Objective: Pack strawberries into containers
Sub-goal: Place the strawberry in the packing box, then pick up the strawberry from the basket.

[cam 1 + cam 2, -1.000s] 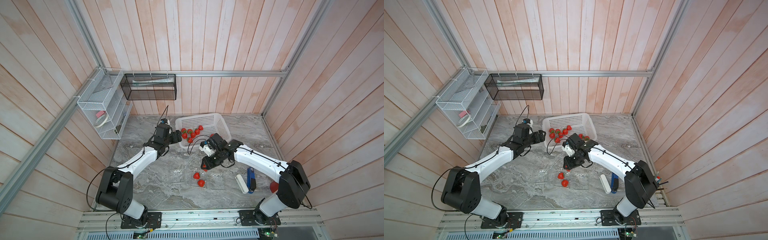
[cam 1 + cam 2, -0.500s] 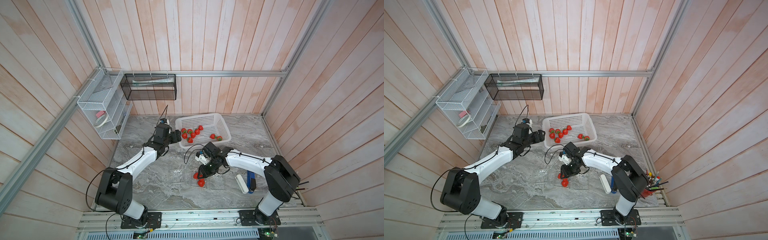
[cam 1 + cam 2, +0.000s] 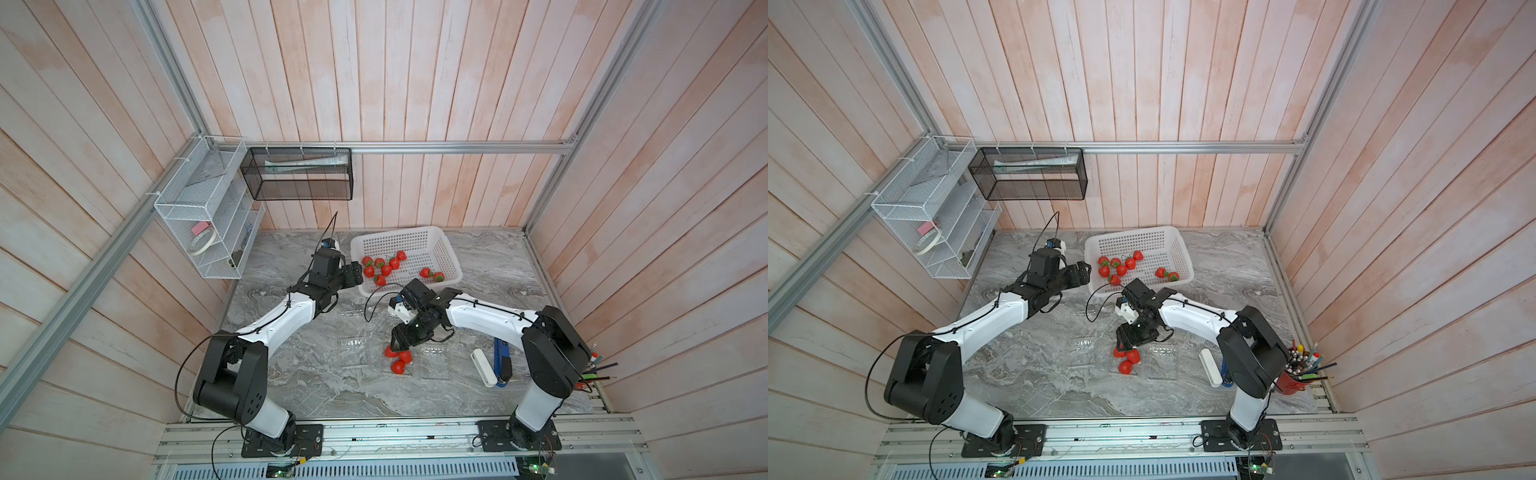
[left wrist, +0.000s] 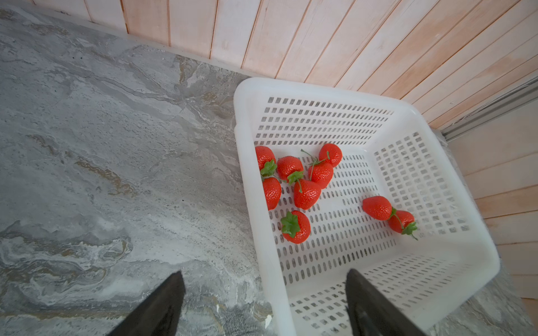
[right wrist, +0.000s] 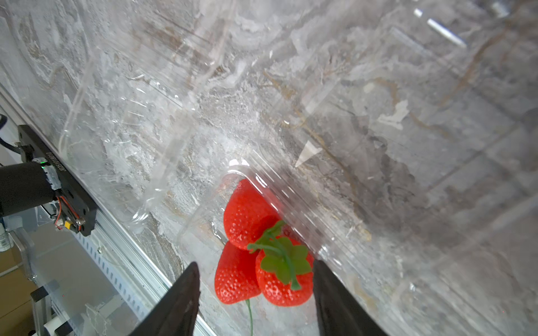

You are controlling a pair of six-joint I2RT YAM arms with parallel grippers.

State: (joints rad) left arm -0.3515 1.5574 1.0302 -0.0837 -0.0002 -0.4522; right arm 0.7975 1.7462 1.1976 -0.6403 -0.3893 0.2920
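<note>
Looks to be the release of a berry into a container [image 5: 203,203]. Right hand [image 5: 254,264] low over it, parted wider than the capped strawberry [image 5: 283,273] between the fingers, clamping nothing, though one finger sits just beside the berry and may touch it. To finish well: open fully before lifting, rise straight up so as not to drag the green cap or stem, and avoid nudging the thin clear wall next to that finger, likely light enough to skid or tip

Taking the back wall as twelve on the tabletop [image 3: 291,374]:
- Just toward six of centre: the container under the right hand, with three strawberries [image 5: 247,212] bunched and touching; probably room for one more
- At its three and its nine: two more containers [image 3: 434,361] [image 3: 352,344], faint against the marble, empty as far as can be told
- At twelve: the white basket [image 4: 320,87], with nine more berries, seven clustered toward its nine o'clock side and a touching pair toward three

Left hand [image 4: 265,272] spread wide, holding nothing, hovering astride the basket's eight o'clock edge, with one finger over marble and one over the basket floor
</note>
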